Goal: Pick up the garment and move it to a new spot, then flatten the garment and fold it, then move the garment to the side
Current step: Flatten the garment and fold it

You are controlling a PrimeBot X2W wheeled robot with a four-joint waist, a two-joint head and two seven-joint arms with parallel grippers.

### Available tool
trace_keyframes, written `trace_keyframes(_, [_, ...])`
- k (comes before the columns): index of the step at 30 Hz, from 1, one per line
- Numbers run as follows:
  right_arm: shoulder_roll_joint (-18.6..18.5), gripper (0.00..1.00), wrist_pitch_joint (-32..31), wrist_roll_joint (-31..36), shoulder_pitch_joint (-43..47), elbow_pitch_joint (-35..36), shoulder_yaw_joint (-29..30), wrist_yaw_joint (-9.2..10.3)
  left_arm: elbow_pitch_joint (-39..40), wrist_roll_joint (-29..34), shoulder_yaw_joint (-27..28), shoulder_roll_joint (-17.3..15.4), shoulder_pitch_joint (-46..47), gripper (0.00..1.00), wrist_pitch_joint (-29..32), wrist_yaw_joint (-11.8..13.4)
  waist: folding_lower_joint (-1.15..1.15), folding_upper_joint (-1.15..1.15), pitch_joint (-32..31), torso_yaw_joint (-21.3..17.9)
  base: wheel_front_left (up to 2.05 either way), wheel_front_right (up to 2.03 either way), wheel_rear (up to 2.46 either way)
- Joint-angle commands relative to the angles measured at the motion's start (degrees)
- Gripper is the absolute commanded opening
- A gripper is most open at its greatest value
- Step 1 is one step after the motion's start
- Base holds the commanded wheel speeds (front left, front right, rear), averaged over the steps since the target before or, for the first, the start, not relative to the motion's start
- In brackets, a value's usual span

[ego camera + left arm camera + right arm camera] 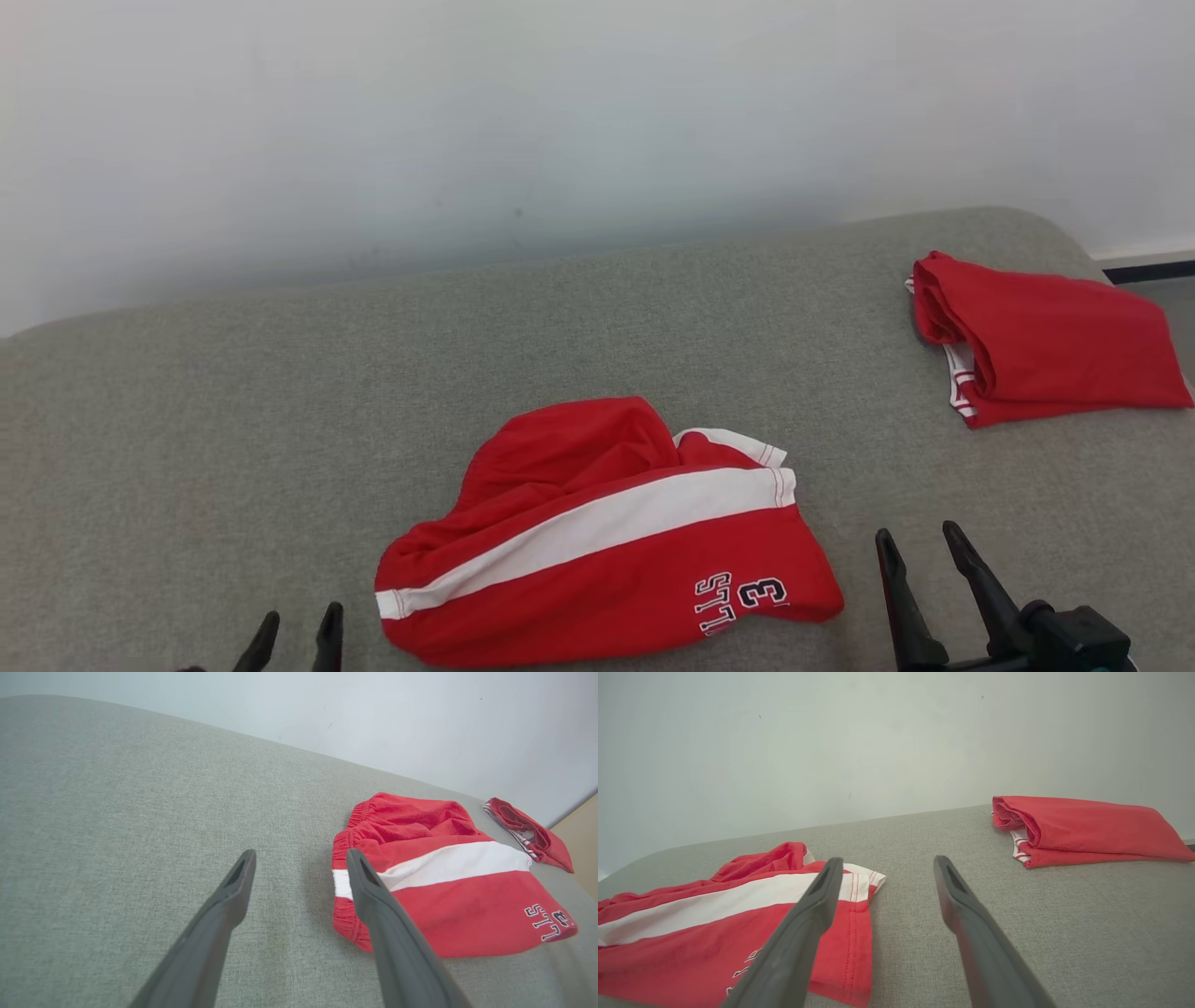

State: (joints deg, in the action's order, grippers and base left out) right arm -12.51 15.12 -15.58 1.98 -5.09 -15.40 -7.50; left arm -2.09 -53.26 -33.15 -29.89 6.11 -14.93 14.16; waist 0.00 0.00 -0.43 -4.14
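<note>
Our red shorts (607, 541) lie in a bumpy heap in the middle of the grey padded surface (280, 420), close in front of us. Our left claw (299, 621) is wide open and holds nothing. It hangs just beside the stretchy waistband (343, 842). Our right claw (920, 537) is wide open too and holds nothing. It sits near the leg end (854, 933), where the letters and the number are. We think the job now is to make the shorts flat. To do that well, we should pinch the waistband with the left claw and the leg hem with the right claw, then pull them gently apart so the white stripe (607, 527) goes straight. The top part is bunched up and folded over, so we may need to lift a little and shake it loose. We should grab only the cloth, not the grey padding under it. Another red garment (1046, 341) lies folded far off on the right, well apart from the shorts. It is not in our way now, but it sits where things go to the side, so we must leave it room. The pale wall (467, 121) stands behind.
</note>
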Motion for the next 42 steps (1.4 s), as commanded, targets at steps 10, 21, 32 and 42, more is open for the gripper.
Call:
trace_keyframes(10, [-1.0,1.0,0.0,-2.2,-0.3,-3.3,-0.5,0.02,9.4,22.1,11.8,10.9,-10.4,1.0,-0.3,1.2,0.0,0.0,-2.1,5.0,0.0,0.0,0.0])
trace_keyframes(21, [-1.6,1.0,0.0,-6.4,-3.7,-10.0,-2.4,0.02,11.8,37.7,18.2,19.3,-15.4,1.0,-0.3,-4.1,0.0,0.0,-1.8,7.7,0.0,0.0,0.0])
trace_keyframes(32, [-3.8,1.0,0.0,-18.0,-15.8,-26.6,-9.5,0.02,9.7,43.2,19.0,23.5,-14.8,1.0,-0.3,-9.1,0.0,0.0,-0.2,9.6,0.0,0.0,0.0])
trace_keyframes(42, [-7.7,1.0,-0.5,-28.0,-23.5,-34.7,-19.6,0.02,8.8,44.9,20.2,24.8,-14.6,1.0,-0.3,-11.2,0.0,0.0,0.9,10.4,0.0,0.0,0.0])
